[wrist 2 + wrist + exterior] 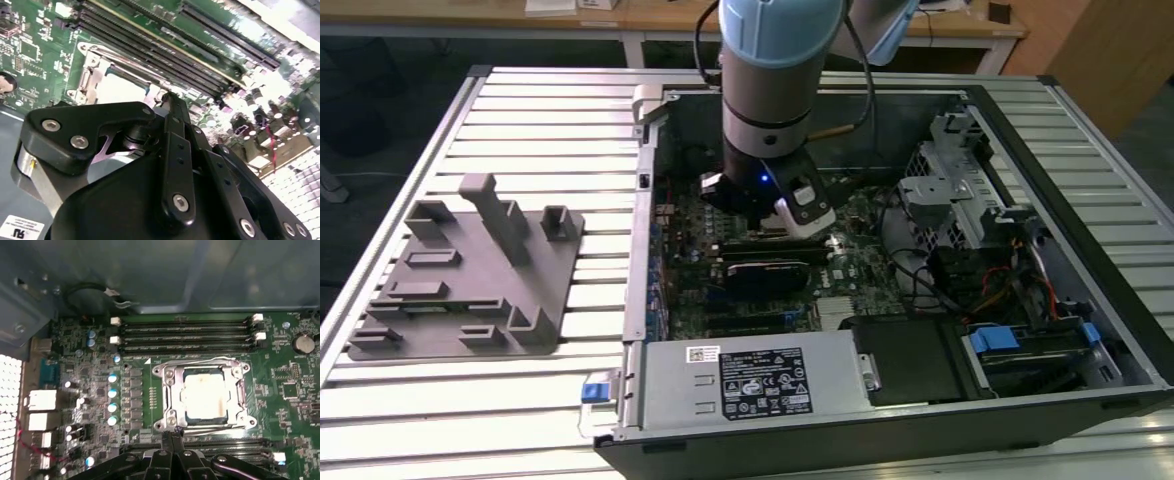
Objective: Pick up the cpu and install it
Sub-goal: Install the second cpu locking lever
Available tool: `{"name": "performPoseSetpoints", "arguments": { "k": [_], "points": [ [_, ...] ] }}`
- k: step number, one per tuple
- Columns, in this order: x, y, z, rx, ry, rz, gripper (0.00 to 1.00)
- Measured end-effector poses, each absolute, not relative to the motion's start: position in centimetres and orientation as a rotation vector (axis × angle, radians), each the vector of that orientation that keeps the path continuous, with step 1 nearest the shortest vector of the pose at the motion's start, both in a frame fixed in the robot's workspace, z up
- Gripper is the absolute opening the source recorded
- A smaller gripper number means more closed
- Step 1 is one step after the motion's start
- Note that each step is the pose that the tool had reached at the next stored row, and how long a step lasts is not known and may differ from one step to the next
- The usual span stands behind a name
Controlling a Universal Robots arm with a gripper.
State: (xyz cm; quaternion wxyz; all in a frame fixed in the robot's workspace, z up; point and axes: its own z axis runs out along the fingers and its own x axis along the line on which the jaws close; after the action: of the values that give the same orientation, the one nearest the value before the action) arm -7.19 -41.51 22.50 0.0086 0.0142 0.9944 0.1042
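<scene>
The cpu lies flat inside the metal socket frame on the green motherboard, its pale silvery top facing up. In the second wrist view the cpu shows as a bright square just beyond the black finger linkage. My gripper hovers beside the socket's edge, a little off the cpu, with its fingers pressed together and nothing between them. In the exterior view the gripper hangs low inside the open computer case over the board.
Rows of memory slots flank the socket on two sides. Case walls, a drive cage, cables and the power supply crowd the board. A grey fixture plate sits on the slatted table at the exterior view's left.
</scene>
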Motion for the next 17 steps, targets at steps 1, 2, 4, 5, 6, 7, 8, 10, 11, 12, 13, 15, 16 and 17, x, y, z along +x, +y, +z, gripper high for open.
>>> {"name": "performPoseSetpoints", "arguments": {
  "k": [1,2,4,5,6,7,8,10,11,12,13,15,16,17],
  "points": [
    [-7.1,-41.4,22.5,0.045,3.107,0.325,0.11],
    [-6.9,-41.2,22.5,0.045,3.107,0.325,0.11],
    [-6.6,-40.8,22.5,0.045,3.107,0.324,0.11],
    [-6.4,-40.7,22.5,0.045,3.108,0.325,0.11],
    [-6.1,-40.5,22.4,0.045,3.108,0.324,0.11],
    [-5.9,-40.4,22.4,0.045,3.108,0.324,0.11],
    [-5.7,-40.2,22.4,0.045,3.109,0.324,0.11],
    [-5.2,-39.9,22.4,0.045,3.109,0.324,0.11],
    [-5.0,-39.8,22.4,0.045,3.109,0.324,0.11],
    [-4.8,-39.7,22.4,0.045,3.109,0.323,0.11],
    [-4.6,-39.6,22.4,0.045,3.109,0.322,0.11],
    [-4.2,-39.3,22.4,0.045,3.11,0.319,0.11],
    [-4.0,-39.2,22.4,0.045,3.11,0.316,0.11],
    [-3.8,-39.0,22.3,0.045,3.11,0.312,0.11]
  ]
}}
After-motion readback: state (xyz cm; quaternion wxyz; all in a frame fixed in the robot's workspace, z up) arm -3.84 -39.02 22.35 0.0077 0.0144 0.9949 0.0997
